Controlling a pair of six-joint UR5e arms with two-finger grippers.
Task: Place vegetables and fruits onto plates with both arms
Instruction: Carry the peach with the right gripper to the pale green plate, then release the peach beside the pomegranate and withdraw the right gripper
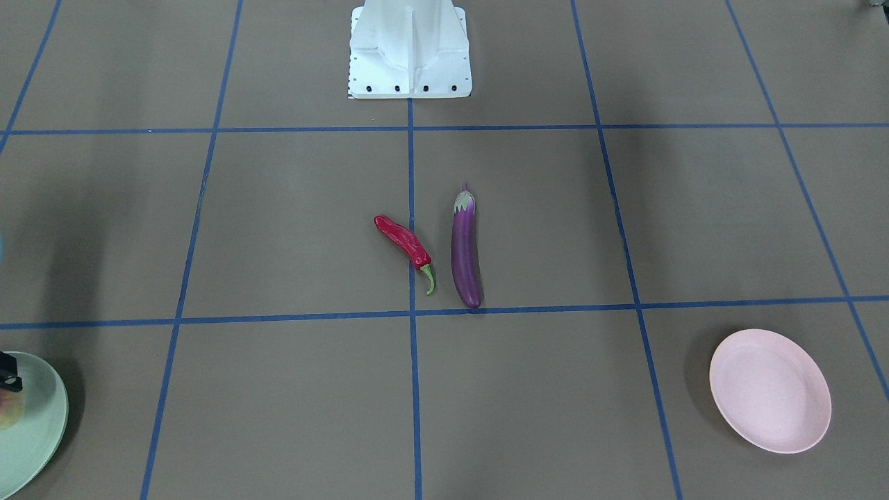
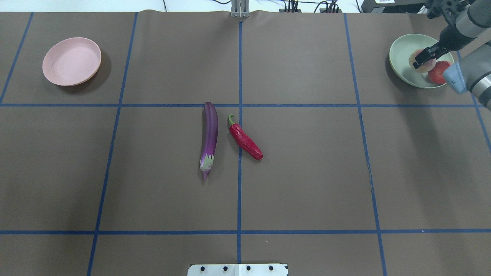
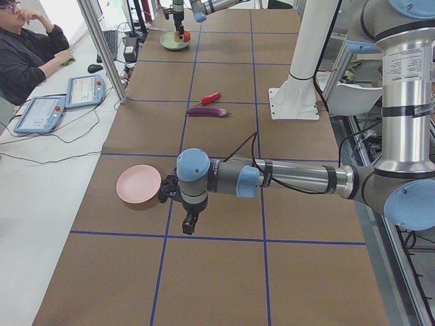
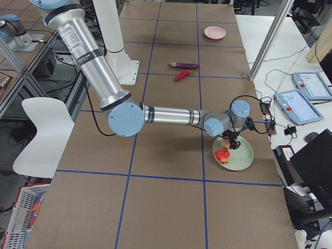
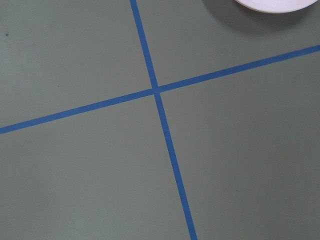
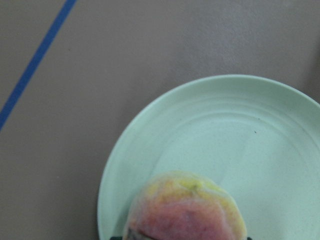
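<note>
— Where's the peach (image 6: 185, 210)?

— Just released by the right gripper (image 2: 424, 58), on the green plate (image 2: 401, 57) at the table's far right corner. The pomegranate (image 2: 437, 73) lies on that plate just beside it. The peach is yellow-green on top with a pink blush, round and smooth. It should need nothing more.

— And the vegetables?

— Mid-table, well apart from both arms. The eggplant (image 2: 209, 140), glossy purple, lies lengthwise away from the robot, pale cap towards the base. The chili (image 2: 245, 141) lies just beside it, not touching, slanted, green stem pointing away.

— Which arm takes them?

— My guess is the left. Its gripper (image 3: 189, 225) hangs beside the empty pink plate (image 2: 71, 61), at the table's far left. I cannot tell from here whether it is open. It would have to come in across the eggplant's length.
</note>
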